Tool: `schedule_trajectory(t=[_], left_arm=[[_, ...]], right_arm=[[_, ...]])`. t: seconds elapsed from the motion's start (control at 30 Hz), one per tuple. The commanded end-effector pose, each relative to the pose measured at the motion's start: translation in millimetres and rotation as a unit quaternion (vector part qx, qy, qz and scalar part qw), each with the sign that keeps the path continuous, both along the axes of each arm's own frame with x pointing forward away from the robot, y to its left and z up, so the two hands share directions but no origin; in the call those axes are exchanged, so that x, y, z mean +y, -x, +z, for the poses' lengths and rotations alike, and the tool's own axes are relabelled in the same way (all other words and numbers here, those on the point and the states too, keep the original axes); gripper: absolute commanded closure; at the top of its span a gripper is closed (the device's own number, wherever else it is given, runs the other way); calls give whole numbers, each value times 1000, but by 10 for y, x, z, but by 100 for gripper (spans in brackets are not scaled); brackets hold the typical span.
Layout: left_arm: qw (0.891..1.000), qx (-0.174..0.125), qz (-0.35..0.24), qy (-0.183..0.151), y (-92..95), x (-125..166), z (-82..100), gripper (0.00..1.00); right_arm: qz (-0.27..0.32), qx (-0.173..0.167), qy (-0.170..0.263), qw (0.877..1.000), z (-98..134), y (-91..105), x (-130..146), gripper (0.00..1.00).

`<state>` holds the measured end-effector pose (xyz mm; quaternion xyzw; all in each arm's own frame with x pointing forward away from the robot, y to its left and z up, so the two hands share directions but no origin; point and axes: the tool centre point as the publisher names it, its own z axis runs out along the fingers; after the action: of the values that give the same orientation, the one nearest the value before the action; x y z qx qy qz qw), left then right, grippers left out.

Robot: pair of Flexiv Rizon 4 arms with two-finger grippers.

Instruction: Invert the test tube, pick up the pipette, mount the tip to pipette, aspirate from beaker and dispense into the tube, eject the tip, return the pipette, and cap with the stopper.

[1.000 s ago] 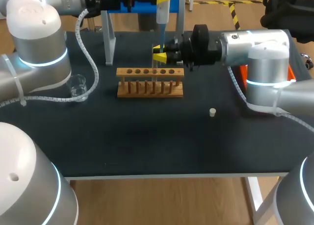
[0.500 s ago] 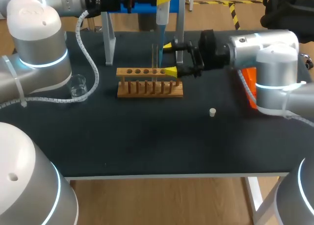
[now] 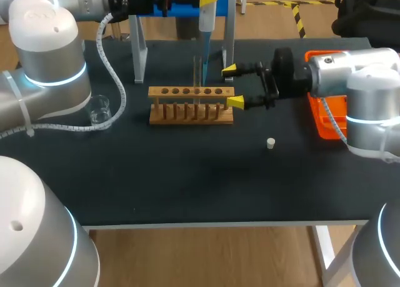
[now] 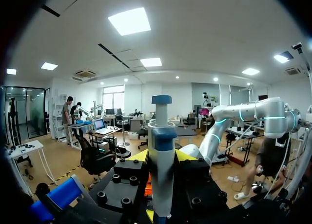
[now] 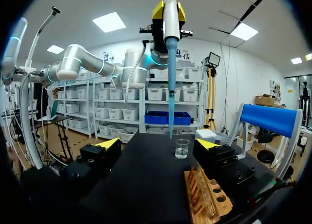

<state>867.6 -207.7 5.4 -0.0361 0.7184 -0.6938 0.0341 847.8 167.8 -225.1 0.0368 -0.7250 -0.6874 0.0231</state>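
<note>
Pipette point(image 3: 207, 15) hangs upright at the far side of the table point(image 3: 187, 174), clamped between the yellow fingertips of the left gripper point(image 4: 161, 155), which close on its body from both sides. Its long blue tip point(image 3: 204, 55) points down over the wooden rack point(image 3: 190, 105). The lower end of the tip is right by the mouth of the clear test tube point(image 3: 197, 79), which stands upright in one of the rack's holes. I cannot tell from here whether the tip is inside the tube.

The right gripper point(image 3: 232, 85) sits just beside the rack's right end with its fingers spread wide apart and nothing between them. From its own wrist view, the rack lies just ahead under one finger.

The beaker point(image 3: 100, 109) stands on the table well to the left of the rack, near the left arm. The small pale stopper point(image 3: 270, 143) lies alone on the dark surface, nearer the front and to the right of the rack. An orange tray point(image 3: 328, 115) shows partly under the right arm.
</note>
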Motion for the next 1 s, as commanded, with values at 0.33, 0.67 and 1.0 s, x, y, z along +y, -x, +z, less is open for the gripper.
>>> schedule_trajectory(t=[0.33, 0.67, 1.0], left_arm=[[1000, -1, 1, 3, 2, -3, -7, 100], [1000, -1, 1, 3, 2, -3, -7, 100], [999, -22, 49, 1, 110, 607, -119, 100]], right_arm=[[-2, 0, 1, 1000, 22, 28, -38, 0], [-2, 0, 1, 1000, 22, 28, -38, 0], [-2, 0, 1, 1000, 22, 28, -38, 0]])
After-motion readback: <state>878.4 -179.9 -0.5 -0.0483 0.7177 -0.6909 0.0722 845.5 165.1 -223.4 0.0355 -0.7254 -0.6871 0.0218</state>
